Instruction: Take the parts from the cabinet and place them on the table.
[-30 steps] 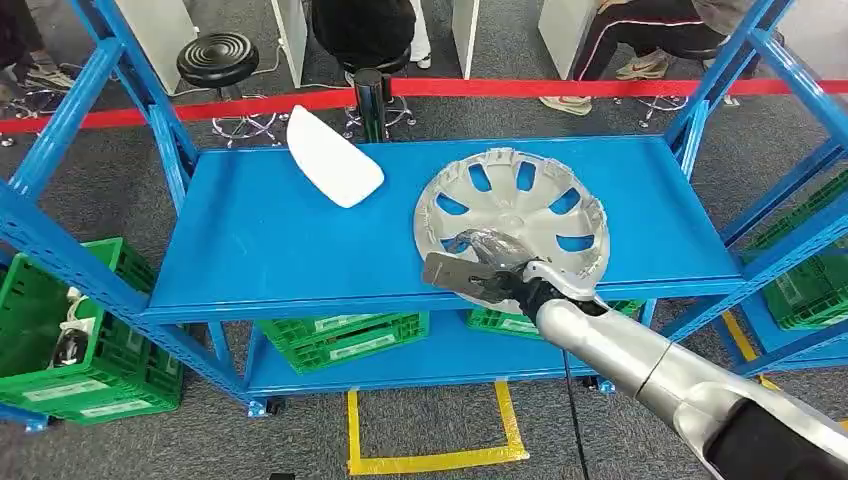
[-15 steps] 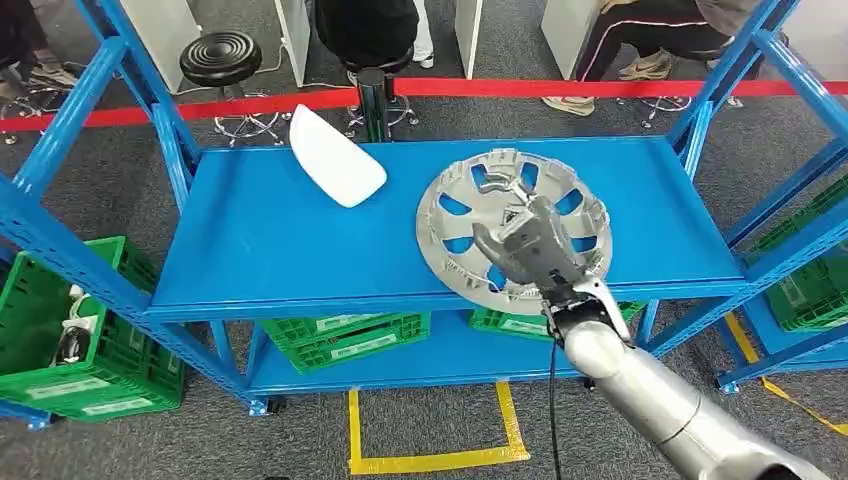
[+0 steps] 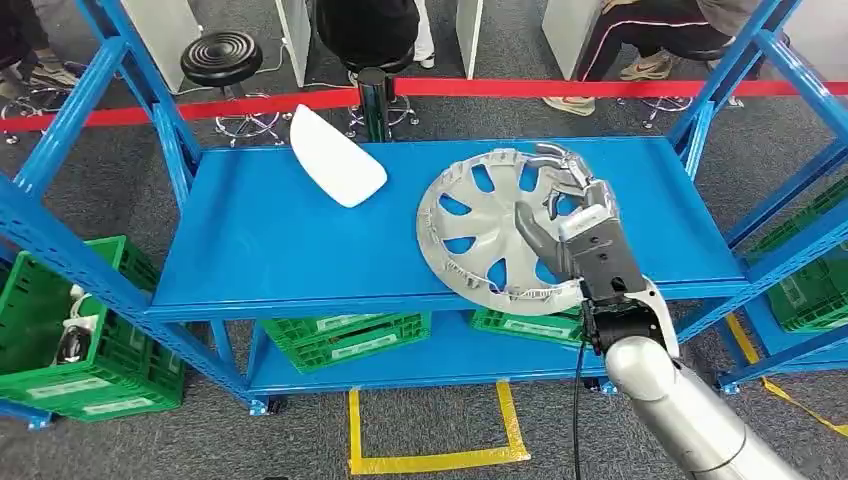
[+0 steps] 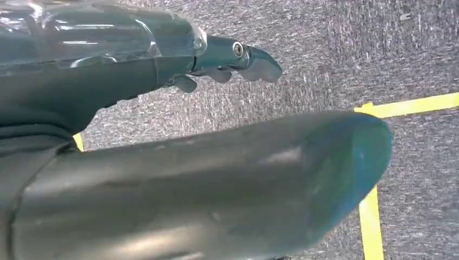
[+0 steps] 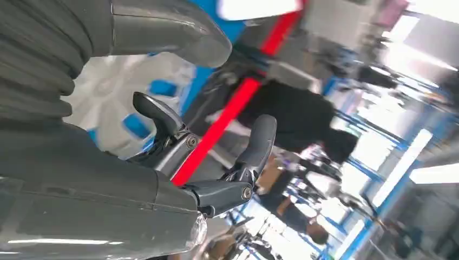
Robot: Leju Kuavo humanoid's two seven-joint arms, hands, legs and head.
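Hard to see: the right hand [image 3: 575, 215] covers the right part of the hubcap [image 3: 490, 230]. From the head view you cannot tell if the fingers [image 3: 556, 160] touch it. The right wrist view is blurry; there the fingers [image 5: 254, 146] are apart and a bit bent, with nothing between them.
Left hand: the left hand [image 4: 162, 108] hangs over grey floor with yellow tape [image 4: 373, 216]. The thumb hides a lot, so you cannot tell how the fingers sit.
Right hand: open, holding nothing, up over the right rim of the hubcap.
Hubcap: silver, flat on the blue shelf [image 3: 270, 250] of the cabinet, near the front edge, a little right of the middle.
White part: the white part [image 3: 336, 156] lies at the back edge of the shelf, left of the middle, well apart from the hubcap.
Change: a second ago the right hand was at the hubcap's front rim. Now it is farther back, over the right side. The hubcap and the white part have not moved.
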